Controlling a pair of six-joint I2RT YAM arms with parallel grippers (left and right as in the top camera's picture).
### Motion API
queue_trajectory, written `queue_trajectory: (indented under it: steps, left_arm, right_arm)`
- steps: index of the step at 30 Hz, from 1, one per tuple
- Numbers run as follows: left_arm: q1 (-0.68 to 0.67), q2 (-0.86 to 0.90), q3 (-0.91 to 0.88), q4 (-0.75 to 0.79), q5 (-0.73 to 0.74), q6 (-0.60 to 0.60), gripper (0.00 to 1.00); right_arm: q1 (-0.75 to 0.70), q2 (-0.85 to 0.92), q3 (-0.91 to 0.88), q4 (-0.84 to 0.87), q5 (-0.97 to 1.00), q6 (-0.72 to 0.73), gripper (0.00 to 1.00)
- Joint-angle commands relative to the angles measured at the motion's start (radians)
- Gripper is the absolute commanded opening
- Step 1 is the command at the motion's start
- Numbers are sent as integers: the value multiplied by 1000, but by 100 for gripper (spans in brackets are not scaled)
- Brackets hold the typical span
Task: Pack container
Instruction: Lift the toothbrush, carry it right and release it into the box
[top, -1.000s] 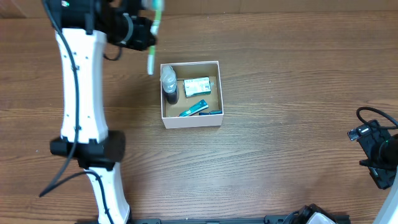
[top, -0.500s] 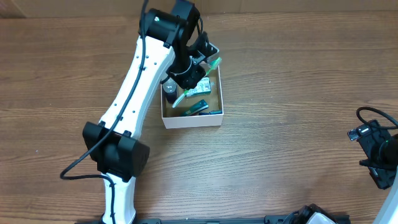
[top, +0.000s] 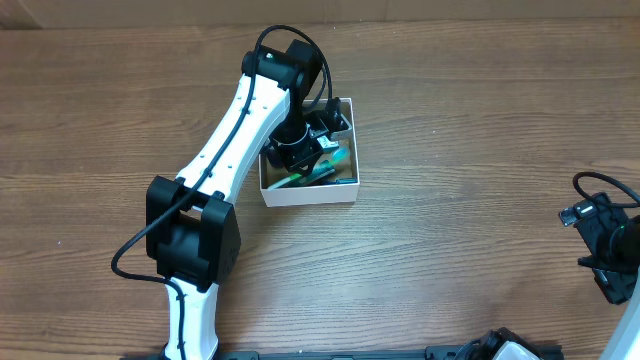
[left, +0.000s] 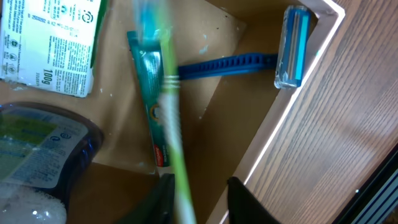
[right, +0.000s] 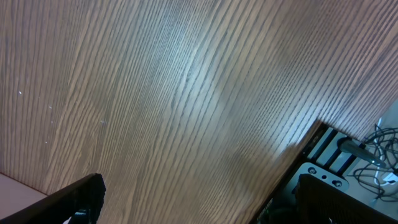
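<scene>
One toothbrush at left gripper — long axis slanting into container.

we've got the container sitting about mid table, with the left hand right over it. inside, the toothbrush crosses over the toothpaste tube. the razor is in the corner beside them, and the packet and bottle are on the other side.

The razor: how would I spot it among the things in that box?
Find the white-walled box near the middle of the wooden table. The razor lies on its floor with its head in a corner; it alone has a dark blue handle, unlike the teal tube beside it.
</scene>
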Motion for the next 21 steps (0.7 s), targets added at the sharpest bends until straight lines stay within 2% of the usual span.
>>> queue_trajectory:
  steps: [1,11,15,17,19,20,21]
  left_arm:
    - [-4,-6,3,2,26,23,35]
    - [-80,-6,9,6,41,29,37]
    - [-98,-7,108,-31,43,-62,40]
    - [-97,-8,216,-85,52,-109,49]
    - [-95,-11,345,-144,50,-182,65]
    - [-95,-16,415,-169,38,-234,92]
    - [-94,-27,484,-188,9,-302,100]
  right_arm:
    - [-3,-3,7,3,2,1,100]
    - [-3,-3,7,3,2,1,100]
    - [-3,-3,7,3,1,1,100]
    - [-3,-3,7,3,2,1,100]
    - [-3,-3,7,3,2,1,100]
    - [-3,-3,7,3,1,1,100]
    - [-3,-3,7,3,2,1,100]
